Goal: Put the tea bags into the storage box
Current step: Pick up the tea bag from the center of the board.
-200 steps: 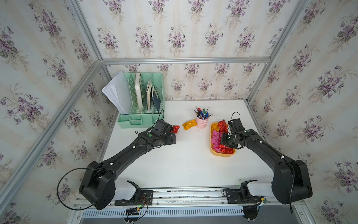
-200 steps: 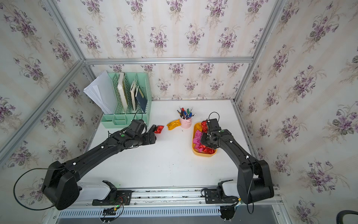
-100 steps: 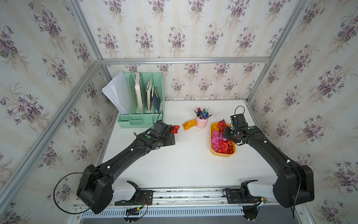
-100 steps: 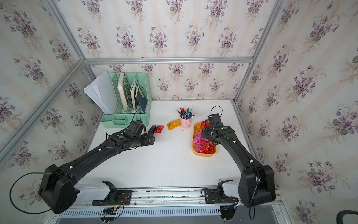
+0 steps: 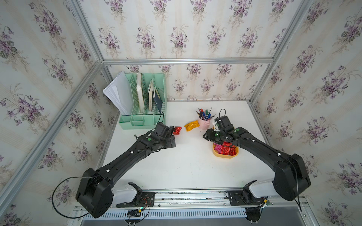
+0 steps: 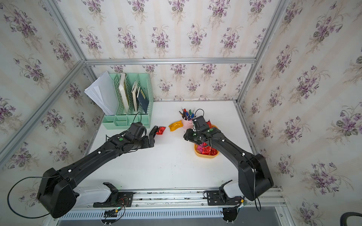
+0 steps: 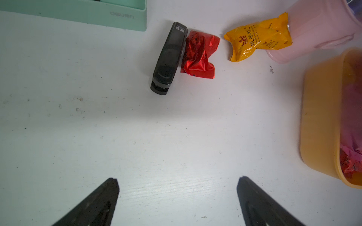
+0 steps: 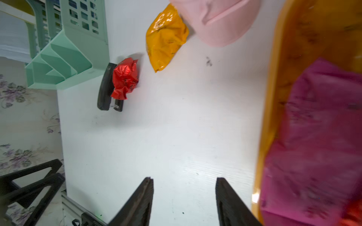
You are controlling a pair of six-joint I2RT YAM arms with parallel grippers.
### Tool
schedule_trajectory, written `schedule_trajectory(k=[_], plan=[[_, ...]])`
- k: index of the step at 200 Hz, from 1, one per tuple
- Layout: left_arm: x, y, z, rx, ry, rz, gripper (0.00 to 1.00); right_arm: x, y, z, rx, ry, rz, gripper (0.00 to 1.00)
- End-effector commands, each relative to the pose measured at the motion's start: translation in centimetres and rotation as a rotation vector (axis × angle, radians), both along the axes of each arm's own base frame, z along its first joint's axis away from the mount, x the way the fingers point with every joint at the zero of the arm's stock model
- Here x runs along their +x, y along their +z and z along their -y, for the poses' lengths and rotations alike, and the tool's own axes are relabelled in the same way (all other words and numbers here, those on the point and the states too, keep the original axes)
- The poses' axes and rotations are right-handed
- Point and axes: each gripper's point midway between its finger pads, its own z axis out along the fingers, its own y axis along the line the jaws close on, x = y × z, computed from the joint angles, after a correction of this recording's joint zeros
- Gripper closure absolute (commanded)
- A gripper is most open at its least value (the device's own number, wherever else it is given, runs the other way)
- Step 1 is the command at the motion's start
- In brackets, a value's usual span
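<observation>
While most of the tea bags (image 5: 227, 150) are heaped in the storage box (image 5: 225, 156), 2 are seen lying outside it on the table (image 7: 176, 127). A red packet (image 7: 199, 54) is pressed against a black stapler (image 7: 169, 58), and a yellow packet (image 7: 258, 37) is propped on the pink pen cup (image 7: 321, 29). Both claws are spread and empty: the left gripper (image 7: 178, 182) is held over bare table short of the red packet, the right gripper (image 8: 184, 180) just beside the box's wall.

Trouble is judged likeliest at the stapler, which could be caught or shoved by a jaw closing on the red foil. The cup could be tipped by a careless reach for the yellow packet. A clash is also risked, since both arms are pointed at the same 2 packets.

Contact between packet and stapler is shown plainly only in the wrist views. In the top left view the stapler is largely masked by the left arm, and part of the box by the right. A pink packet (image 8: 323, 137) inside the box is shown, blurred, in the right wrist view.
</observation>
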Motion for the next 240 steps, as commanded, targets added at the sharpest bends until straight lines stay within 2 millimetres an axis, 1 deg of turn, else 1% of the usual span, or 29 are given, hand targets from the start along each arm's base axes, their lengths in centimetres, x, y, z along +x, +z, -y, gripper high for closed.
schedule_trajectory(k=[1,23,35,44,57,59,83,118,152,166,187,198,216,229,240], plan=[[-0.8,-0.4,-1.3,0.043,0.015,-0.005,0.01,2.1,0.4,-4.3,0.131,-0.057,0.044,0.4],[-1.2,-0.4,-2.2,0.058,0.016,0.003,0.01,3.8,-0.9,-7.2,0.124,-0.045,0.043,0.37],[-1.5,-0.4,-2.7,0.068,0.015,0.001,0.01,4.6,-1.7,-9.2,0.124,-0.018,0.03,0.37],[-1.6,-0.5,-3.2,0.078,0.021,-0.001,0.01,5.2,-2.0,-10.7,0.129,0.002,0.03,0.37],[-1.9,-0.4,-3.7,0.09,0.02,-0.001,0.01,6.1,-2.7,-12.3,0.123,0.013,0.022,0.37],[-2.0,-0.4,-3.8,0.091,0.022,0.0,0.01,6.2,-3.2,-12.3,0.117,0.013,0.015,0.37],[-2.7,-0.2,-4.8,0.096,0.025,0.006,0.01,7.9,-5.0,-13.8,0.114,-0.007,-0.011,0.37],[-3.9,-0.1,-6.2,0.101,0.043,0.014,0.01,10.1,-7.1,-16.0,0.107,-0.001,-0.047,0.37],[-4.7,-0.2,-7.0,0.092,0.065,0.022,0.01,11.5,-8.1,-17.5,0.117,0.003,-0.063,0.37],[-4.9,-0.3,-7.2,0.089,0.07,0.021,0.01,11.5,-8.5,-17.9,0.121,0.008,-0.076,0.37],[-5.0,-0.2,-7.2,0.088,0.071,0.019,0.01,11.3,-9.4,-17.7,0.108,0.008,-0.099,0.4],[-5.0,-0.3,-7.2,0.087,0.07,0.017,0.01,11.0,-9.9,-17.6,0.098,0.009,-0.114,0.45],[-4.9,-0.2,-7.0,0.079,0.069,0.017,0.01,10.7,-10.4,-17.2,0.086,0.009,-0.127,0.6],[-4.9,-0.2,-6.9,0.075,0.069,0.015,0.01,10.4,-10.4,-17.1,0.082,0.014,-0.127,0.69],[-4.8,-0.1,-6.9,0.073,0.07,0.015,0.01,10.4,-10.1,-16.9,0.078,0.015,-0.122,0.74]])
